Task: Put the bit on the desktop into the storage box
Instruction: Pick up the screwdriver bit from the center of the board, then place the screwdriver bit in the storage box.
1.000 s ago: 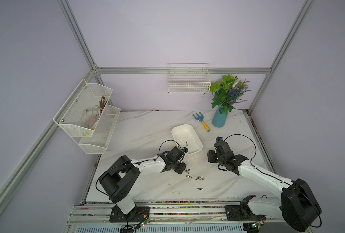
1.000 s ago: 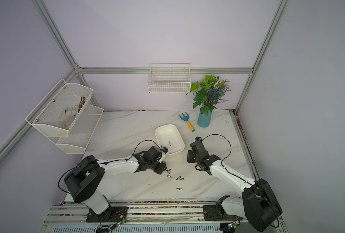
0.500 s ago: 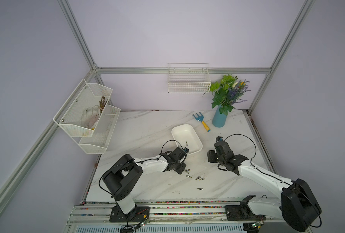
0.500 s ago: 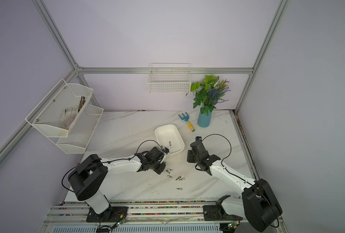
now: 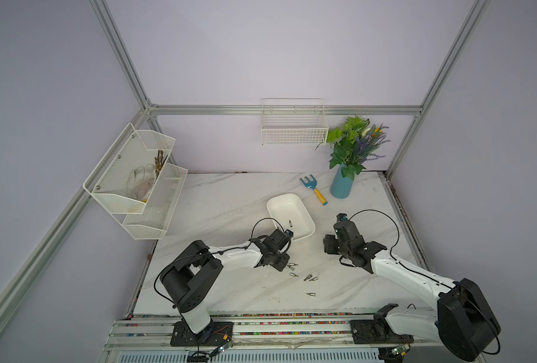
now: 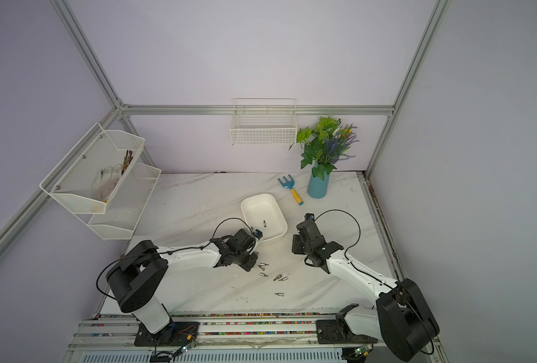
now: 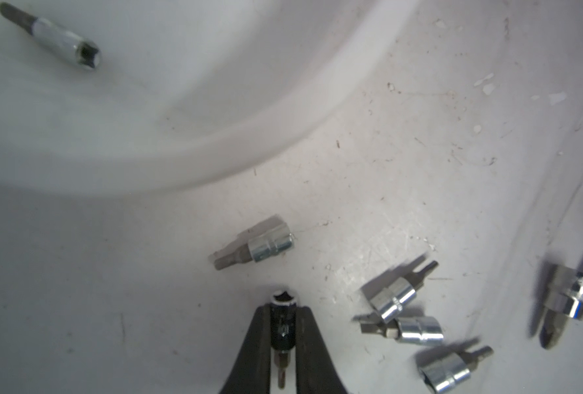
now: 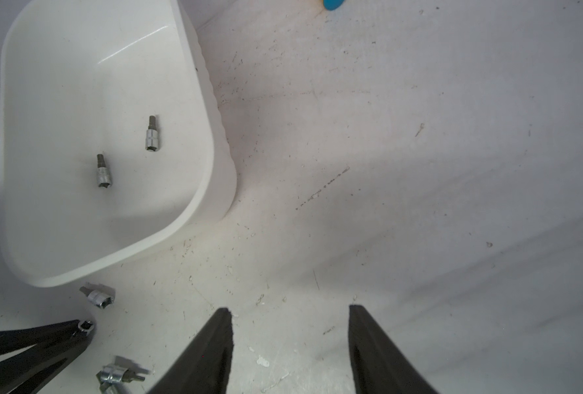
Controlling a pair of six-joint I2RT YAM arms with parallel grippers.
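The white storage box (image 5: 279, 204) (image 6: 254, 204) stands mid-table with two bits (image 8: 152, 134) lying on its floor (image 8: 61, 102). Several silver bits (image 5: 294, 274) (image 7: 254, 247) are scattered on the marble desktop just in front of it. My left gripper (image 7: 283, 308) (image 5: 283, 267) is low over this cluster, shut on one bit (image 7: 283, 329) that runs lengthwise between its fingers, socket end at the tips. The box's near rim (image 7: 215, 143) is just beyond. My right gripper (image 8: 290, 310) (image 5: 330, 246) hovers open and empty over bare desktop to the box's right.
A blue hand rake (image 5: 313, 190) and a blue vase of plants (image 5: 342, 185) stand behind the box to the right. A wire basket (image 5: 294, 129) hangs on the back wall, and a two-tier mesh rack (image 5: 135, 179) is mounted on the left.
My left gripper has closed from partly open onto a bit among the loose ones. The right arm has stayed still.
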